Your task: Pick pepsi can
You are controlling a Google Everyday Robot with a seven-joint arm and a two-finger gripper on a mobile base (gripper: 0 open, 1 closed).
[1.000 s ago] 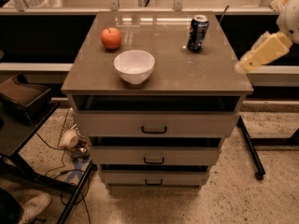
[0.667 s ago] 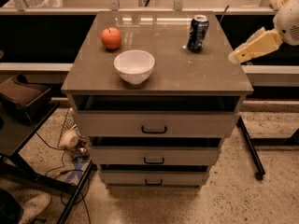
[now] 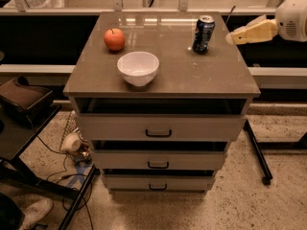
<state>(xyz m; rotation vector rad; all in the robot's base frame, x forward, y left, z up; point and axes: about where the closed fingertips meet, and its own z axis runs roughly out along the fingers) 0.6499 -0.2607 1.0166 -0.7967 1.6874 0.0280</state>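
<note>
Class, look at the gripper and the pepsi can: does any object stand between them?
Nothing visible does. The gripper hangs at the cabinet top's right edge, just right of the upright pepsi can. The white bowl and apple sit left of the can.

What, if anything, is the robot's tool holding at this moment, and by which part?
Nothing is held. The tool is in the air to the right of the pepsi can, apart from it; the can stands upright on the cabinet top.

The dark navy pepsi can (image 3: 203, 34) stands upright near the tabletop's back right corner; the gripper (image 3: 232, 37) hovers just right of it.
</note>
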